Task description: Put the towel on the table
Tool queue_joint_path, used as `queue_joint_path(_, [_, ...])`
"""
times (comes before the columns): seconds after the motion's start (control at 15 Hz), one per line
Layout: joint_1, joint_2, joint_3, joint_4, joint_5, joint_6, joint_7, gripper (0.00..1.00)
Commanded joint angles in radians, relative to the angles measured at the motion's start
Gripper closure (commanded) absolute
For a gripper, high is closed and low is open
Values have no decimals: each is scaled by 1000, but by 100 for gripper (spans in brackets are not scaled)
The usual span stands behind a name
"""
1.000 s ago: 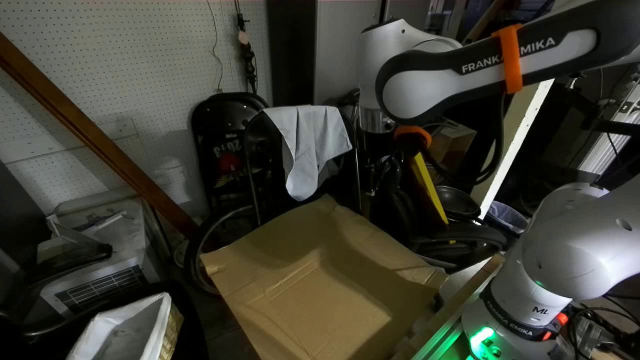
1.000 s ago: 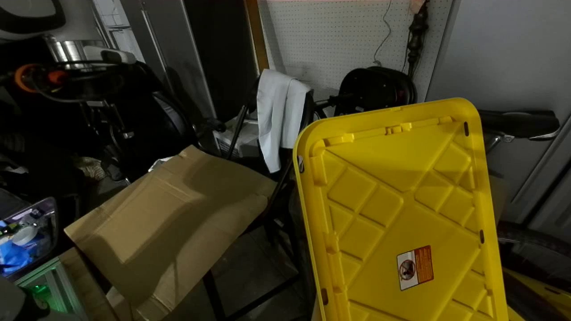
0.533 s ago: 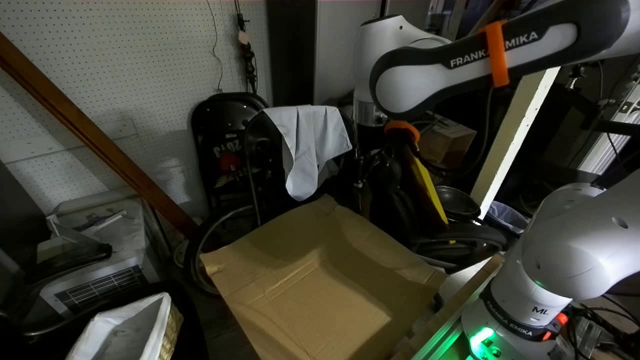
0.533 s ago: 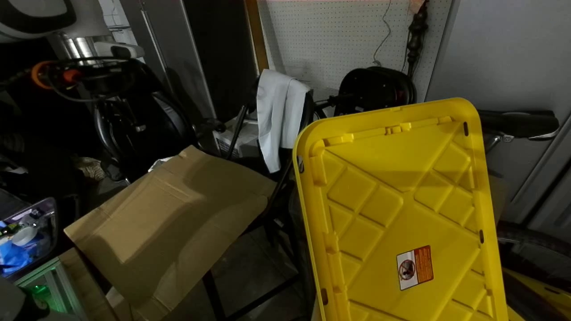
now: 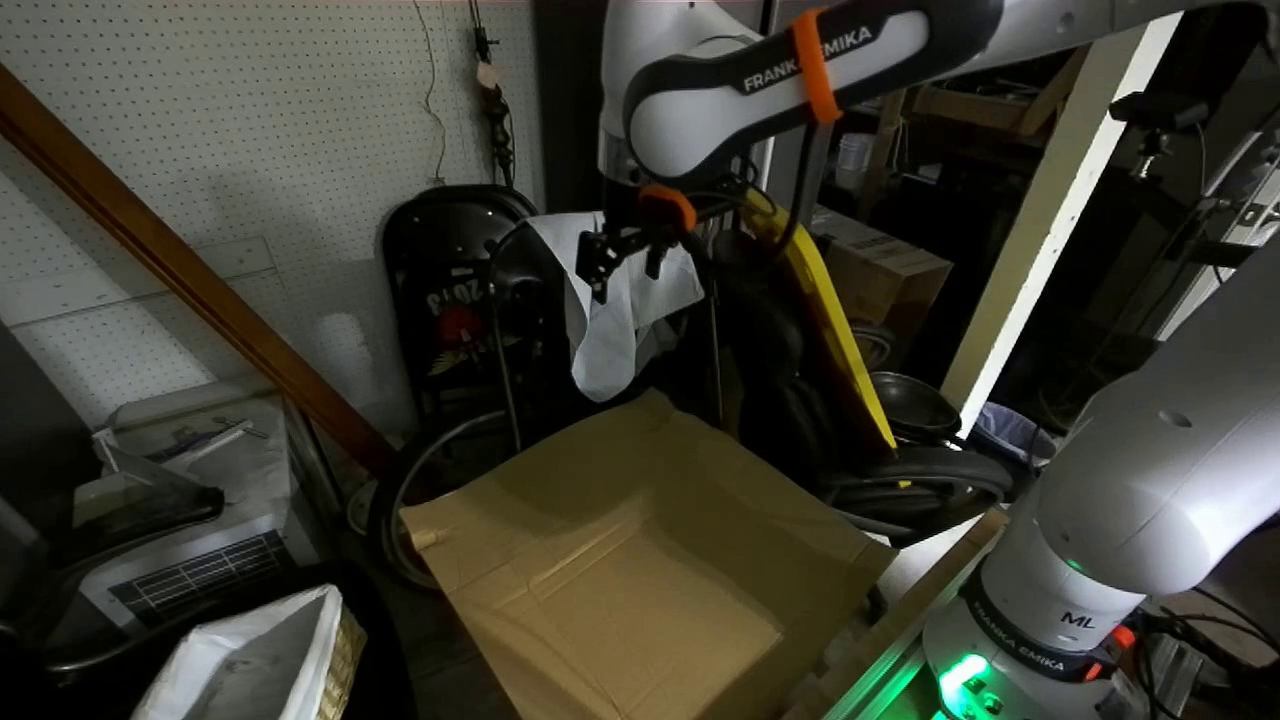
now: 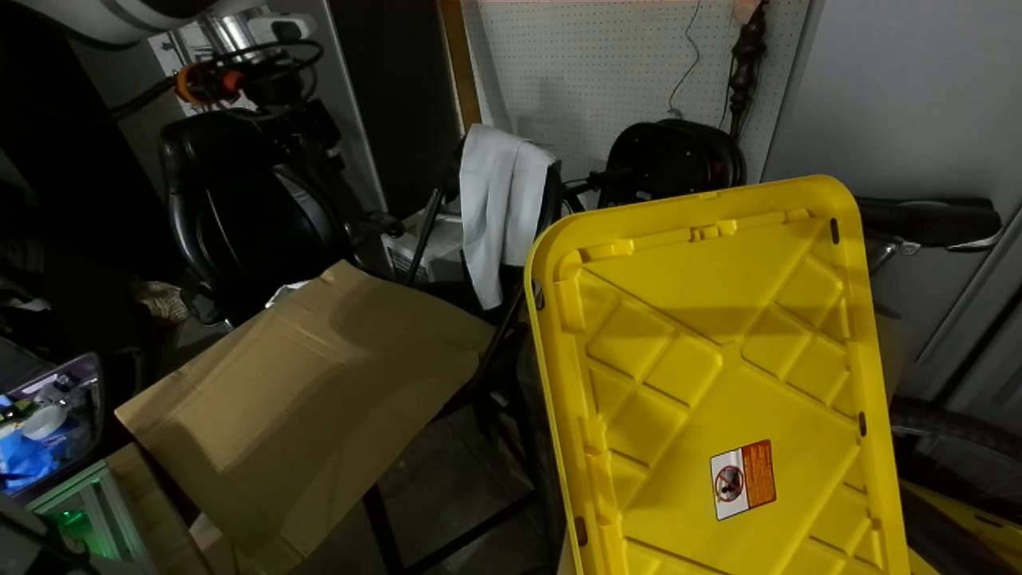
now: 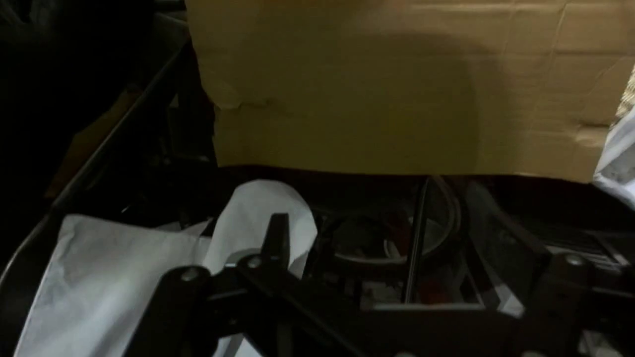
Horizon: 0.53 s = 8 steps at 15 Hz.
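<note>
Near a black chair (image 5: 528, 275), the arm (image 5: 880, 45) stands outstretched, its gripper (image 5: 626, 283) pointing down, fingers parted, apart from the towel (image 5: 605, 360). Draped over the chair's back, the towel hangs long axis upright, its end pointing down near the table (image 5: 640, 570); in an exterior view, a yellow lid (image 6: 722, 351) blocks part of the chair.

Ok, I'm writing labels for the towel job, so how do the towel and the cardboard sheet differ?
Colour: the towel is pale grey-white; the cardboard sheet is tan-brown.
Pose: the towel hangs limp over the black chair's back; the cardboard sheet lies spread out, mostly flat.
Size: the towel shows much smaller than the cardboard sheet in both exterior views.
Shared: both look plain, without print, and both show creases.
</note>
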Motion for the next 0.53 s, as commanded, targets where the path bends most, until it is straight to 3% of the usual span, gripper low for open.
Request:
queue_joint_path(0.0, [-3, 209, 13, 253, -194, -13, 153, 0])
queue_joint_path(0.47, [97, 480, -115, 588, -515, -11, 325, 0])
